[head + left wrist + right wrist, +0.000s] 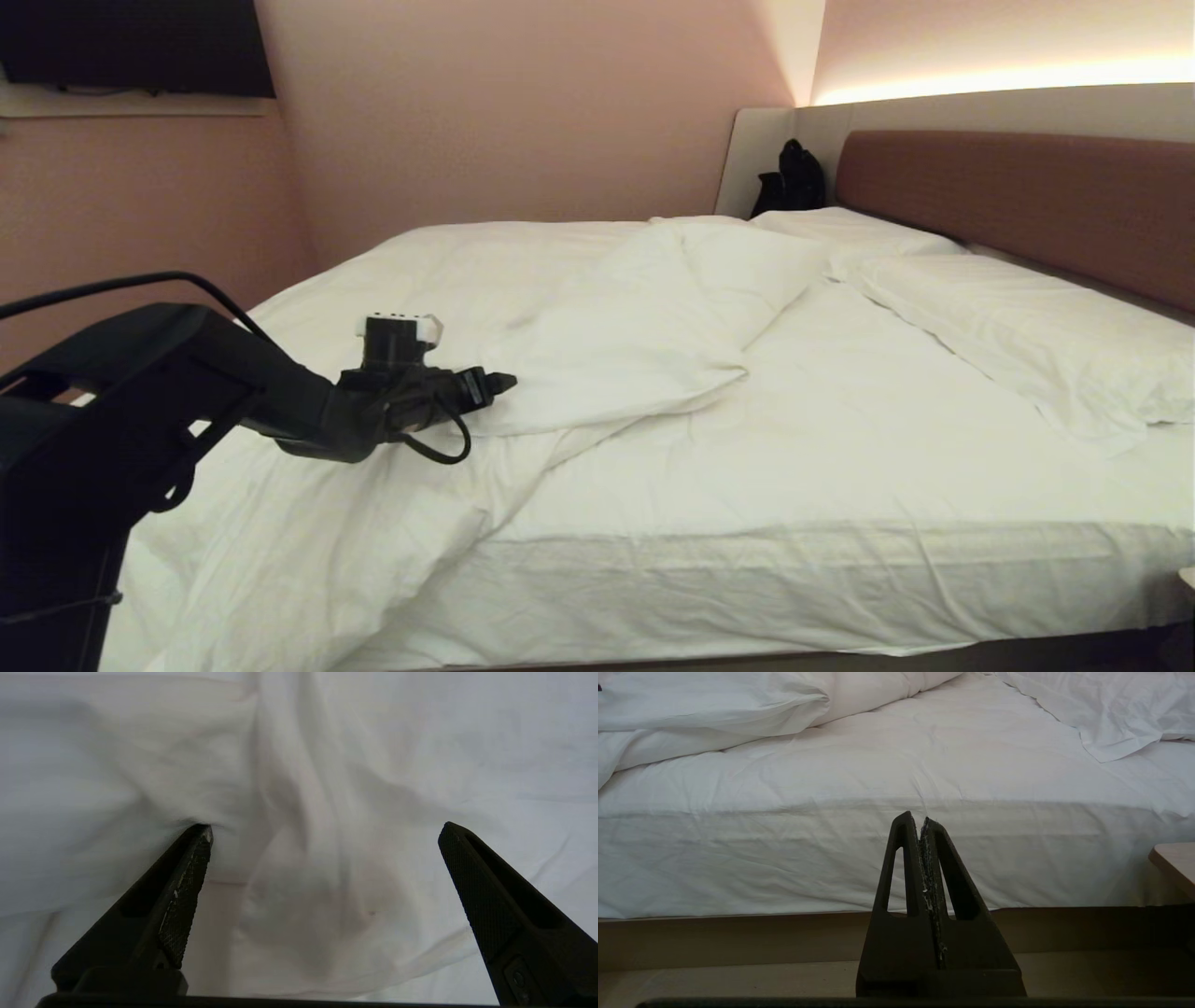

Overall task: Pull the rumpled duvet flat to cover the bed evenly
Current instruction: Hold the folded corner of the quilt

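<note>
1. Right now your left gripper [499, 381] is out over the bed [794, 560], its fingers [187, 882] spread wide and grasping nothing; in the left wrist view one fingertip touches a fold of white cloth and the other is apart from it.
2. You have the duvet [607, 327] bunched on the half of the bed farthest from the headboard [1027, 201], with one corner folded back over itself toward the middle and its near edge spilling over the bed's side.
3. Beside the duvet you can see bare white sheet [887, 439] running up to the two pillows [1018, 336] that lie against the headboard.
4. Your right gripper [923, 821] is clenched on nothing, low beside the bed and level with the mattress side.
5. Past the headboard's far end, a black bag [794, 177] sits in the corner.
</note>
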You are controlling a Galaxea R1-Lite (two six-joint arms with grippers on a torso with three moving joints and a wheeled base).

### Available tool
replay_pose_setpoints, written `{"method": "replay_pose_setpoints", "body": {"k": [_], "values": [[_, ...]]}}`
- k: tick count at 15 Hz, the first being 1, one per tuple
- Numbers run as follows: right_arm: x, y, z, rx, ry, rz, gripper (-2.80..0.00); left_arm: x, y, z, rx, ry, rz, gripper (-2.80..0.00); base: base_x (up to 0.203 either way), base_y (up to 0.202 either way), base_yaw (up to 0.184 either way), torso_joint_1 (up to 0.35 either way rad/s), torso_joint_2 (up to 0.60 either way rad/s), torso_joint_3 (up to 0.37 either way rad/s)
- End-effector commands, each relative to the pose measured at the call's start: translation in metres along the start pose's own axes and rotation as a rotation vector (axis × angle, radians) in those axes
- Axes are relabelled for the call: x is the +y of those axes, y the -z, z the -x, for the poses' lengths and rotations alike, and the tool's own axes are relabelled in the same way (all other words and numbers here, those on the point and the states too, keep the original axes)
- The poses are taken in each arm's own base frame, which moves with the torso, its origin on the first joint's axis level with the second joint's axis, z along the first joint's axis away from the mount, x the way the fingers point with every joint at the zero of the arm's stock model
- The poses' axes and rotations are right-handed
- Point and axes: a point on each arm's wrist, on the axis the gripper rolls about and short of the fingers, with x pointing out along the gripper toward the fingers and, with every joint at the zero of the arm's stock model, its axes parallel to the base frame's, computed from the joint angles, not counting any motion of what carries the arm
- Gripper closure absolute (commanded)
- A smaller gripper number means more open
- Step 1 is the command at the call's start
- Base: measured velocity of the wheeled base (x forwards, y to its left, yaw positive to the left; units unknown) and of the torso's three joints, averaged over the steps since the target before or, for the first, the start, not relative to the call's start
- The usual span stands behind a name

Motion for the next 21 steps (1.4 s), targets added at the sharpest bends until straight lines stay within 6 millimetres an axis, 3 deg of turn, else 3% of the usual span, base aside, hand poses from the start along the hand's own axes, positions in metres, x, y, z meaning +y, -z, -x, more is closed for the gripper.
{"method": "replay_pose_setpoints", "body": {"k": [1, 6, 11, 15, 18, 21], "values": [[0.0, 0.0, 0.0, 0.0, 0.0, 0.0, 0.0, -0.006, -0.002, 0.001, -0.009, 0.016, 0.017, -2.8, 0.0, 0.0, 0.0, 0.0, 0.0, 0.0], [0.0, 0.0, 0.0, 0.0, 0.0, 0.0, 0.0, -0.005, -0.001, -0.003, -0.005, 0.016, 0.052, -2.8, 0.0, 0.0, 0.0, 0.0, 0.0, 0.0], [0.0, 0.0, 0.0, 0.0, 0.0, 0.0, 0.0, -0.006, -0.001, 0.005, -0.003, -0.004, 0.091, -2.8, 0.0, 0.0, 0.0, 0.0, 0.0, 0.0], [0.0, 0.0, 0.0, 0.0, 0.0, 0.0, 0.0, -0.022, -0.011, 0.041, 0.0, -0.106, 0.412, -2.8, 0.0, 0.0, 0.0, 0.0, 0.0, 0.0], [0.0, 0.0, 0.0, 0.0, 0.0, 0.0, 0.0, -0.025, -0.015, 0.042, 0.02, -0.173, 0.528, -2.8, 0.0, 0.0, 0.0, 0.0, 0.0, 0.0], [0.0, 0.0, 0.0, 0.0, 0.0, 0.0, 0.0, -0.024, -0.012, 0.03, 0.058, -0.207, 0.602, -2.8, 0.0, 0.0, 0.0, 0.0, 0.0, 0.0]]}}
